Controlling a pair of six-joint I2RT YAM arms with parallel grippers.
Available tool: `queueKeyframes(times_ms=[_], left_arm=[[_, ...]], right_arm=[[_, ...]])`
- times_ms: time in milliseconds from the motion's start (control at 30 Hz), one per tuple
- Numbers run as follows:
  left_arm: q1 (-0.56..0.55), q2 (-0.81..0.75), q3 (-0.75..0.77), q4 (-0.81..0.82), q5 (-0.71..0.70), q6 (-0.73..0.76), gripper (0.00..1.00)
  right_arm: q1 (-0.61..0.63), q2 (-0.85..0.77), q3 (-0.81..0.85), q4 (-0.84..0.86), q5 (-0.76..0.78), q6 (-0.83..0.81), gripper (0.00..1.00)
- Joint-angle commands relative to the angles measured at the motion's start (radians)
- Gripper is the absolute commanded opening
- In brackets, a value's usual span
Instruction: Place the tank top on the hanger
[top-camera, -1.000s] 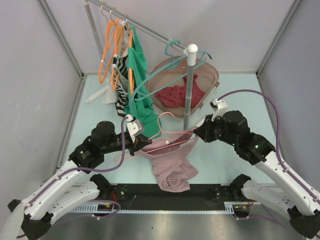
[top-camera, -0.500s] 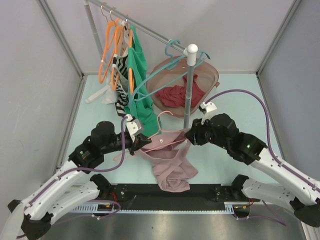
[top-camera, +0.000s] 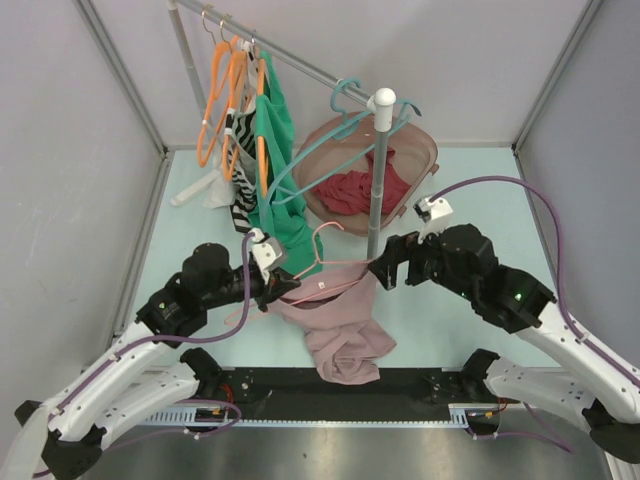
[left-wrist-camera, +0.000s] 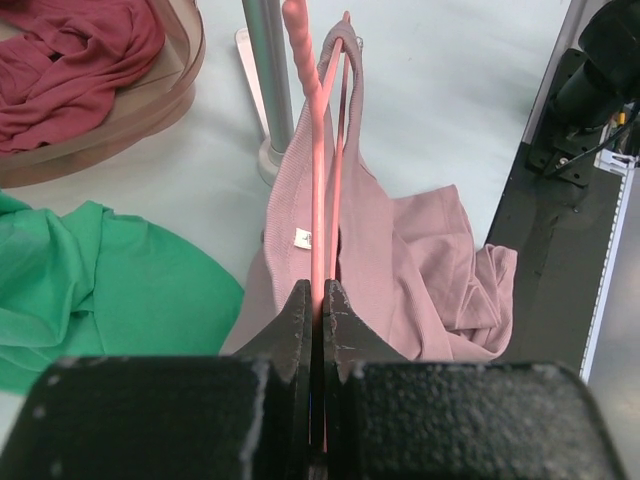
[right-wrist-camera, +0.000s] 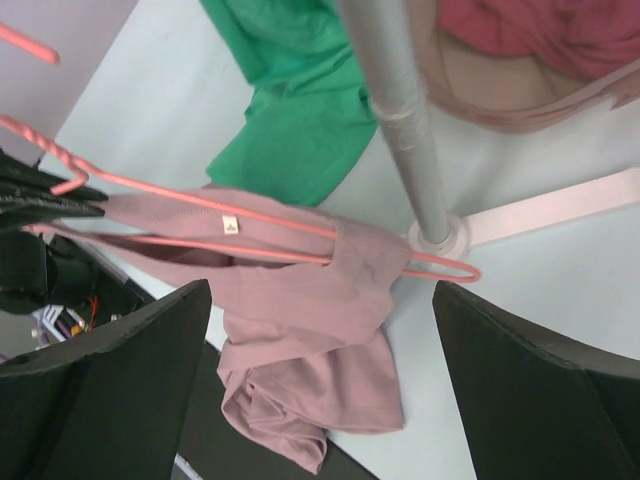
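The light-pink hanger (top-camera: 340, 268) is held level above the table, and my left gripper (top-camera: 285, 285) is shut on its frame near the hook. In the left wrist view the hanger's (left-wrist-camera: 318, 180) rod runs straight out from between the closed jaws of my left gripper (left-wrist-camera: 318, 300). The mauve tank top (top-camera: 340, 330) hangs from the hanger, its strap over the right end and its body bunched on the table. Its white label (right-wrist-camera: 229, 224) shows by the hanger's (right-wrist-camera: 280, 225) upper rod. My right gripper (top-camera: 385, 268) is open just off the hanger's right end, holding nothing. In its wrist view the right gripper (right-wrist-camera: 320, 290) frames the tank top (right-wrist-camera: 310, 320).
The grey rack pole (top-camera: 378, 170) stands right behind the hanger's right end, on a base (right-wrist-camera: 440, 238). A brown basin (top-camera: 420, 150) holds a dark red garment (top-camera: 350, 190). A green garment (top-camera: 285, 200), orange hangers (top-camera: 225, 100) and a teal hanger (top-camera: 345, 100) hang on the rail.
My right gripper went from shut to open, letting go at the hanger's right end. The strap now rests over that end. The left arm has stayed put.
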Motion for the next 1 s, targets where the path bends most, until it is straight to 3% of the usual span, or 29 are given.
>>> queueKeyframes(times_ms=[0, 167, 333, 500, 700, 967], left_arm=[[0.009, -0.031, 0.060, 0.013, 0.009, -0.037, 0.00], [0.008, -0.049, 0.149, -0.112, -0.026, -0.057, 0.00], [0.009, 0.011, 0.293, -0.336, -0.158, -0.043, 0.00], [0.009, 0.011, 0.379, -0.425, -0.291, -0.052, 0.00], [0.009, 0.052, 0.472, -0.447, -0.390, -0.065, 0.00], [0.008, 0.119, 0.558, -0.369, -0.272, -0.069, 0.00]], right_arm=[[-0.060, -0.043, 0.065, -0.024, 0.022, -0.038, 0.98], [-0.152, -0.060, 0.062, -0.041, -0.030, -0.053, 0.98], [-0.236, -0.082, 0.067, -0.055, -0.073, -0.070, 0.98], [-0.269, -0.095, 0.064, -0.062, -0.091, -0.073, 0.98], [-0.279, -0.100, 0.059, -0.066, -0.091, -0.073, 0.98], [-0.289, -0.114, 0.044, -0.067, -0.114, -0.072, 0.98]])
